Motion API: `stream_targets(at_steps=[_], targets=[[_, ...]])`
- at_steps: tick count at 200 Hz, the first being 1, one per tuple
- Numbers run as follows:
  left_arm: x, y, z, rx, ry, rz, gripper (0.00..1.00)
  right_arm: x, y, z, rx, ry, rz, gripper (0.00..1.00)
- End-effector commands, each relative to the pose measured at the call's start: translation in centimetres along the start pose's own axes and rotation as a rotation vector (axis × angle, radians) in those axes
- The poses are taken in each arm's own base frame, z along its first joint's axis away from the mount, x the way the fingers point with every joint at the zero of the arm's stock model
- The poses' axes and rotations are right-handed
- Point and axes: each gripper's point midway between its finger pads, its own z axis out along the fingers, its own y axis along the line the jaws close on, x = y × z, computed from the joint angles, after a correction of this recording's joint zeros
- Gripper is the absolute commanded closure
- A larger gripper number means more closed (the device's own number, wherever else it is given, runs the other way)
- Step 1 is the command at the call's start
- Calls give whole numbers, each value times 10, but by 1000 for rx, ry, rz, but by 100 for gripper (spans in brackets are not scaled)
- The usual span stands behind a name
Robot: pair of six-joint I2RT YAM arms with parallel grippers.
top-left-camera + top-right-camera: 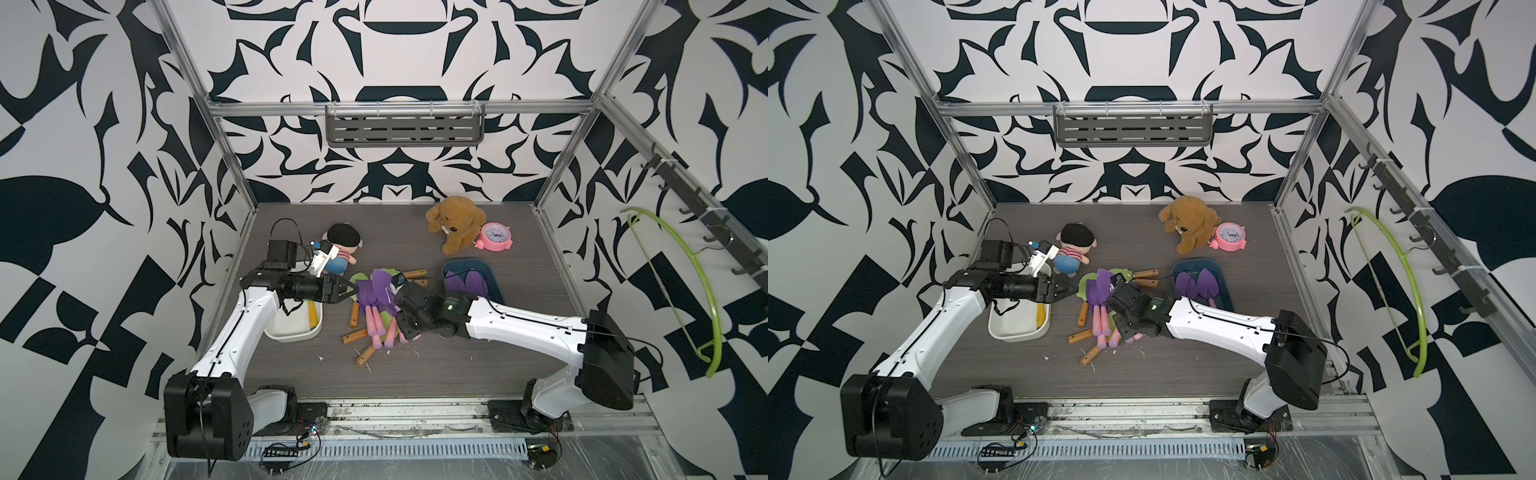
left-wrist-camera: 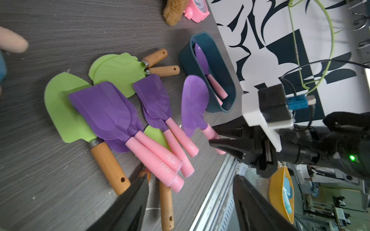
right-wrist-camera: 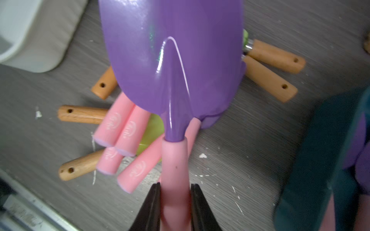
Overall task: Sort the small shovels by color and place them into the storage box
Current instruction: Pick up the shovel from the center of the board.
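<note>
left shoulder housing (image 1: 208, 415) sits nearest, at the near left. the left gripper (image 1: 353, 288) hangs just past the right rim of the white box (image 1: 291, 336), fingers spread and empty, pointing right at the pile of shovels (image 1: 376, 328). right of the pile, the right gripper (image 3: 175, 192) is clamped on the pink handle of a purple shovel (image 3: 172, 60), which appears raised off the table. its long axis runs leftward, blade leading away from the fingers. the blue box (image 1: 1200, 261), already holding purple shovels, lies to the right, opposite the blade. judgement: the right arm is nearer and must swing right.

Purple shovels (image 2: 104, 108), pink handles (image 2: 154, 156); green shovels (image 2: 60, 108); teal box (image 2: 185, 59); white box (image 1: 299, 337)
</note>
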Motion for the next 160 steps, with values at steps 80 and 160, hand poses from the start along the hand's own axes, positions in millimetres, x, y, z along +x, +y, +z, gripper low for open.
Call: stream_targets(at_steps=[80, 160], targets=[[-8, -17, 0, 117, -19, -47, 76, -50, 67, -23, -186, -161, -168, 100], [-10, -8, -3, 35, -35, -118, 100, -58, 49, -26, -34, -106, -289, 73]])
